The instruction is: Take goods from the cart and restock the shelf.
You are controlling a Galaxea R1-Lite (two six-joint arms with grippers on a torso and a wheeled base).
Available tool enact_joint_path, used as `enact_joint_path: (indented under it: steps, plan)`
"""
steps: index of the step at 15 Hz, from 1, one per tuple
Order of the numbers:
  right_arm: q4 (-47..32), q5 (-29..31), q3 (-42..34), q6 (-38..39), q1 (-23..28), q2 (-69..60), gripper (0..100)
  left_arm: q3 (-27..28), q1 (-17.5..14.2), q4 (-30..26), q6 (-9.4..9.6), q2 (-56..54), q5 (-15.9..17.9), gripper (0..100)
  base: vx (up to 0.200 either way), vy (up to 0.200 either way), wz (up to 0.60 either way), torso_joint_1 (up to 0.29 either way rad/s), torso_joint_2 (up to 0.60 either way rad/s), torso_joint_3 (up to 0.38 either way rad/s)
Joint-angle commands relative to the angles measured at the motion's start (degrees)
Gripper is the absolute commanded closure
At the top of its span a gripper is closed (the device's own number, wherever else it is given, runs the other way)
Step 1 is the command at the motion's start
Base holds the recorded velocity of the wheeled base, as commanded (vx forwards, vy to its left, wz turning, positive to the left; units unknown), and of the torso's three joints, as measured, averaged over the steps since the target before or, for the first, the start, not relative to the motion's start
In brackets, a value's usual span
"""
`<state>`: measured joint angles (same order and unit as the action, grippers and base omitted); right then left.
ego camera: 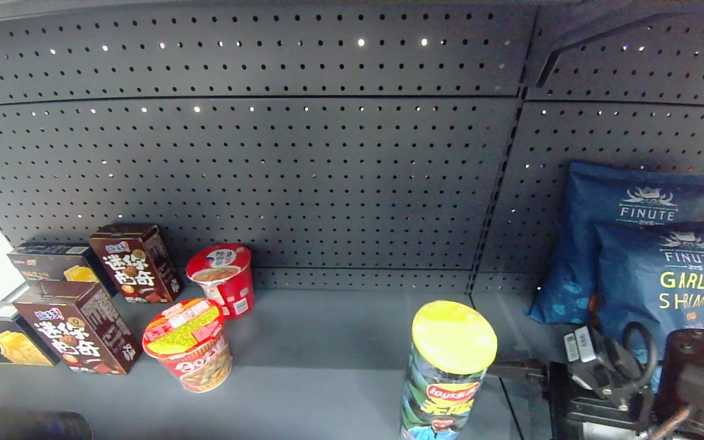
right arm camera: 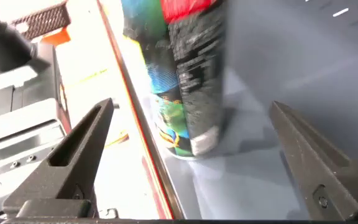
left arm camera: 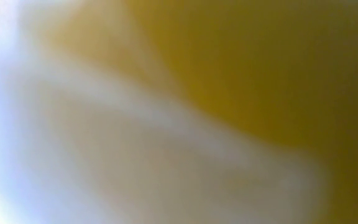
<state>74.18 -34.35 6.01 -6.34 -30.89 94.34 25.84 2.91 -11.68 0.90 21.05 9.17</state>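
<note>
A tall chips can (ego camera: 448, 373) with a yellow lid stands upright at the front of the grey shelf (ego camera: 327, 342). My right gripper (right arm camera: 191, 104) is open, its two dark fingers (right arm camera: 79, 149) spread wide on either side of the can's (right arm camera: 188, 93) lower part, a little short of it and not touching. In the head view the right arm (ego camera: 621, 373) sits just right of the can. The left wrist view is a close yellow and white blur.
Two red cup noodles (ego camera: 190, 345) and several brown and black snack boxes (ego camera: 80, 327) stand at the shelf's left. Blue snack bags (ego camera: 663, 275) lean against the pegboard back (ego camera: 327, 183) at the right. Open shelf floor lies between the cups and the can.
</note>
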Motion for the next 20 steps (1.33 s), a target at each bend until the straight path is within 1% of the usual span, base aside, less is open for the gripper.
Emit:
enact_joint_path:
  steps: [1,3,4,5,6,8,9,10,11,12,13,14,15,16,17,18,20]
  plan:
    - [-0.79,0.25,-4.6,0.01,3.64,-12.52,0,3.95,0.07,-0.01,0.5,2.15,0.15,100,0.0,0.0,0.0,0.0,0.0,0.0]
    - [-5.19,0.34,-5.92,0.01,4.7,-18.58,0,7.99,1.92,-0.01,0.5,5.14,0.68,100,0.0,0.0,0.0,0.0,0.0,0.0]
    - [-12.22,0.87,-5.04,-0.08,5.49,-22.8,0,9.84,4.12,-0.27,0.5,6.46,2.35,100,0.0,0.0,0.0,0.0,0.0,0.0]
    - [-17.23,3.06,-3.72,-0.34,5.75,-25.0,0,10.19,5.44,-0.19,0.5,8.04,3.66,100,0.0,0.0,0.0,0.0,0.0,0.0]
    - [-20.57,5.88,-2.76,-0.34,5.67,-26.49,0,10.19,6.58,0.08,0.59,9.53,4.54,100,0.0,0.0,0.0,0.0,0.0,0.0]
    - [-26.37,11.68,-1.09,-0.34,5.31,-27.99,0,9.75,11.41,0.25,0.5,13.05,7.18,100,0.0,0.0,0.0,0.0,0.0,0.0]
    - [-26.72,12.47,-0.91,-0.34,5.4,-27.99,0,9.75,12.03,0.25,0.5,13.58,7.53,100,0.0,0.0,0.0,0.0,0.0,0.0]
    - [-26.98,14.75,-0.12,-0.34,5.4,-28.07,0,9.4,15.46,0.25,0.33,16.12,8.59,100,0.0,0.0,0.0,0.0,0.0,0.0]
    - [-27.07,14.75,-0.12,-0.34,5.4,-28.07,0,9.4,15.54,0.25,0.33,16.3,8.59,100,0.0,0.0,0.0,0.0,0.0,0.0]
    - [-27.51,14.84,0.67,-0.34,5.49,-28.78,0,9.84,17.21,0.16,0.15,19.02,8.85,100,0.0,0.0,0.0,0.0,0.0,0.0]
    - [-28.13,14.93,0.67,-0.25,5.58,-28.78,0,10.19,18.88,1.22,0.15,23.86,9.03,100,0.0,0.0,0.0,0.0,0.0,0.0]
    - [-28.13,14.93,0.23,-0.25,5.67,-28.86,0,10.37,19.76,3.86,-0.02,27.37,9.29,100,0.0,0.0,0.0,0.0,0.0,0.0]
    - [-28.13,14.93,-0.03,-0.25,5.75,-29.13,0,10.28,20.29,6.23,-0.11,30.45,9.82,100,0.0,0.0,0.0,0.0,0.0,0.0]
    - [-28.13,14.93,-0.12,-0.08,5.84,-29.39,0,10.54,20.47,10.71,-0.11,35.72,11.57,100,0.0,0.0,0.0,0.0,0.0,0.0]
    - [-28.21,14.84,-0.12,-0.08,6.11,-29.39,0,10.98,20.47,13.08,-0.11,38.62,12.19,100,0.0,0.0,0.0,0.0,0.0,0.0]
    - [-28.3,14.84,-0.12,-0.08,6.11,-29.22,0,12.83,20.82,15.9,0.06,43.81,12.54,100,0.0,0.0,0.0,0.0,0.0,0.0]
    - [-29.09,14.75,-0.12,-0.08,6.11,-29.22,0,15.9,21.43,16.6,1.47,51.37,12.63,100,0.0,0.0,0.0,0.0,0.0,0.0]
